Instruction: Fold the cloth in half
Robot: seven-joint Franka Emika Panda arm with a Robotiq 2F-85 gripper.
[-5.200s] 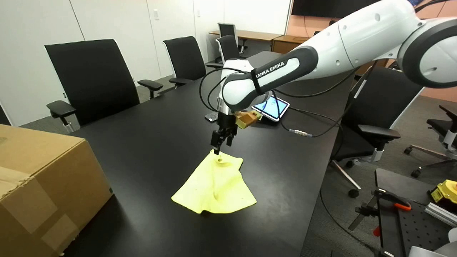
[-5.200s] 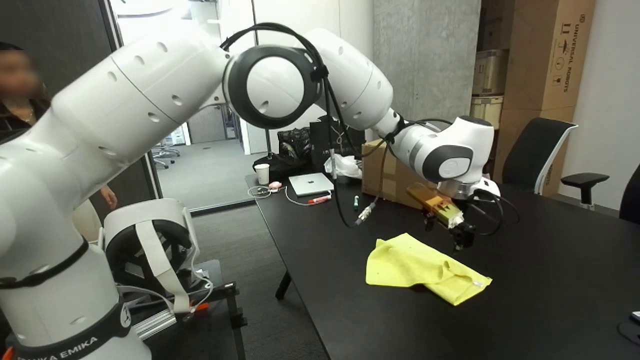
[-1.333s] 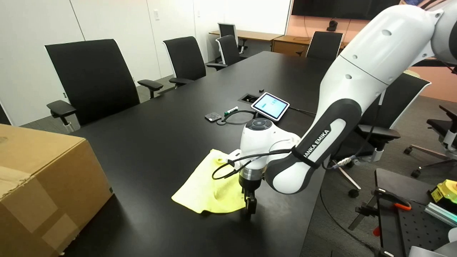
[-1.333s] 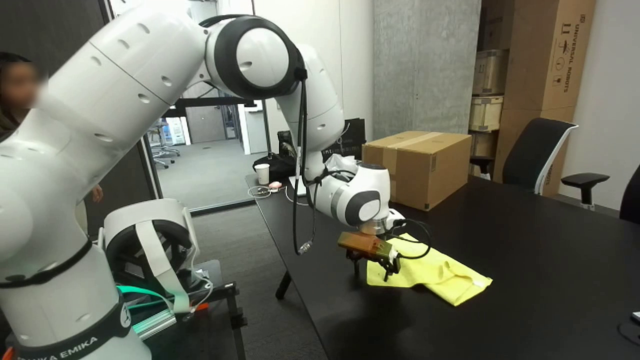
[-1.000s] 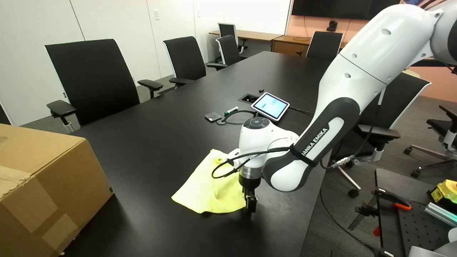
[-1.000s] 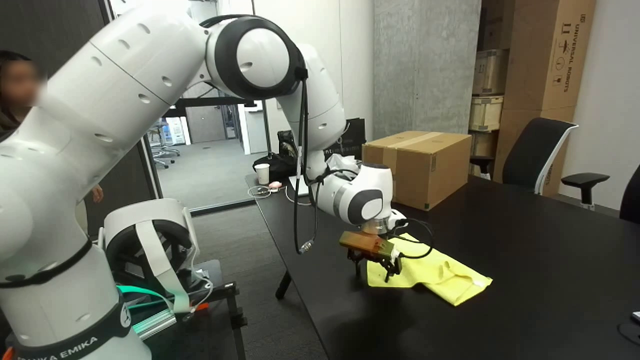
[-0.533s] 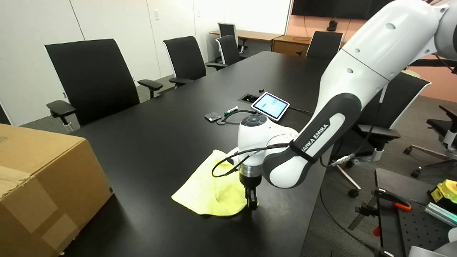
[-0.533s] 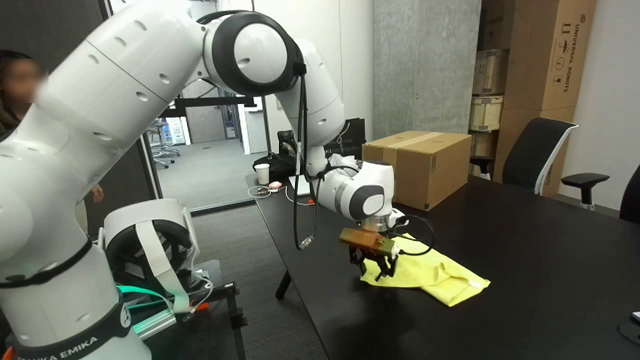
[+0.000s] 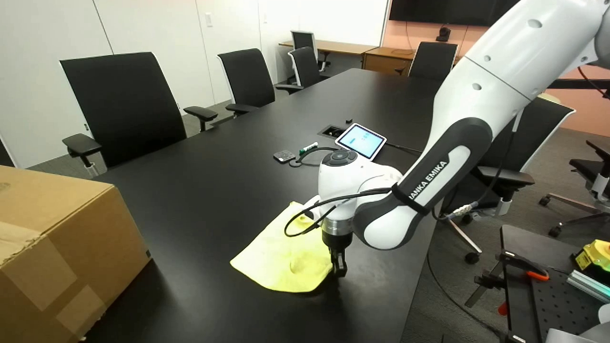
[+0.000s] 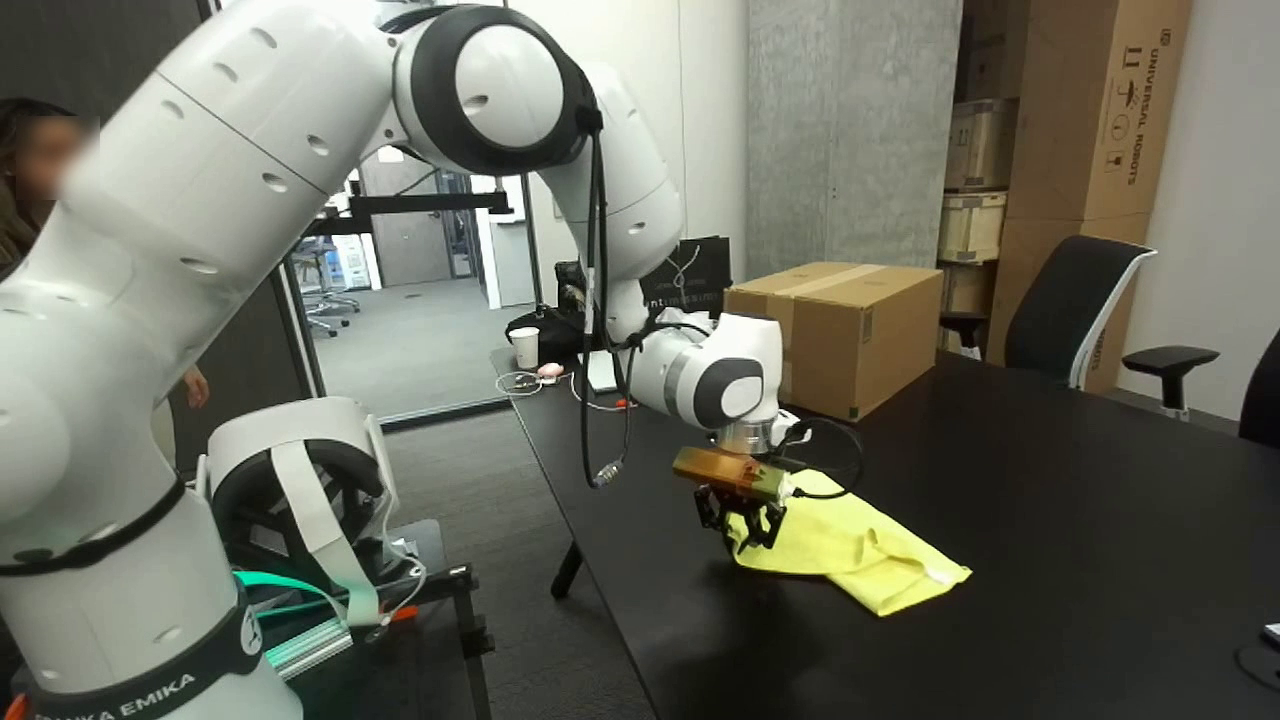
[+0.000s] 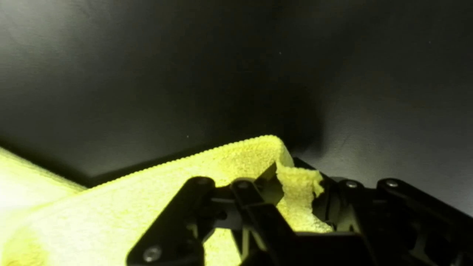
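Two fingers (image 11: pixel 271 190) of the tool (image 11: pixel 300 186), pointing down, stand nearly together on a puckered stretch of the edge of the yellow cloth (image 10: pixel 840 535); in the wrist view a small tuft of fabric rises between the tips. The tool sits low over the counter (image 9: pixel 205 214); whether it touches the surface I cannot tell from here. The cloth lies on the black counter beneath and beside the tool, its pinched edge slightly raised with shadow below; in an exterior view a curled crease crosses it, apart from the fingers. Above, the white arm (image 9: pixel 510 71) slants down to the wrist. Farther along the counter are the tablet (image 9: pixel 360 141), its screen lit, and, near it, a marker pen (image 9: pixel 309 147). The taped cardboard box (image 10: pixel 840 340), visible in both exterior views, stands apart from the cloth; a white paper cup (image 10: pixel 524 347) stands near the counter's end. Black chairs (image 9: pixel 124 105) stand along the counter. A person (image 10: pixel 35 160), face blurred, is partly hidden behind the arm.
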